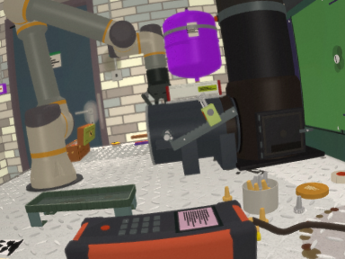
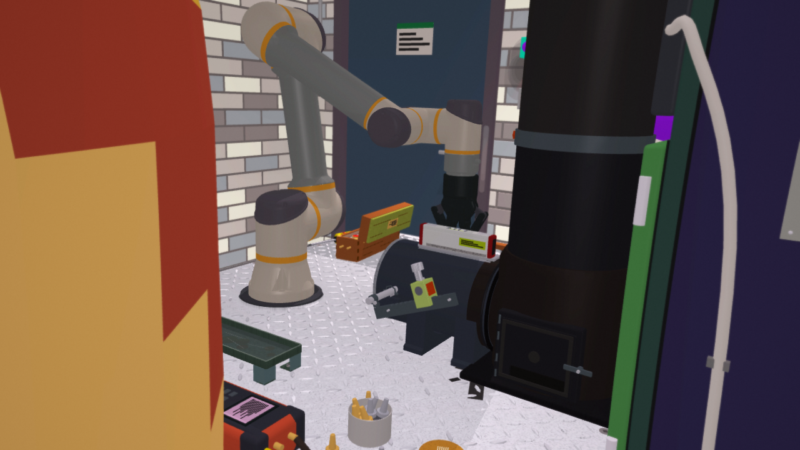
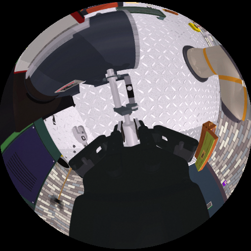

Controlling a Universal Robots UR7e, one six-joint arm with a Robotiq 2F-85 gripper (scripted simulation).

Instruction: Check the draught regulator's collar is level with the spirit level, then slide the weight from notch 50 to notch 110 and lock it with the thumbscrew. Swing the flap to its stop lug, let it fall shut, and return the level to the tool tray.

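Note:
A grey flap handle (image 3: 128, 131) sits between the fingers of my gripper (image 3: 129, 128), which is closed on it behind the dark draught regulator collar (image 1: 188, 130). The handle's rod (image 3: 113, 91) runs to the collar's far rim. On the near side the notched arm (image 1: 202, 128) tilts upward toward the stove, carrying the green weight (image 1: 210, 114) with its thumbscrew (image 2: 417, 272). The spirit level (image 2: 457, 239), white with red end caps, lies on top of the collar. The green tool tray (image 1: 81, 200) stands on the floor in front, apart from the regulator.
Behind the regulator stand the black stove (image 1: 265, 81), a purple tank (image 1: 192, 42) and a brick wall. An open orange toolbox (image 2: 376, 230) sits by the arm's base. An orange meter (image 1: 161, 234), a cup of fittings (image 1: 259, 193) and a round disc (image 1: 311, 189) lie in front.

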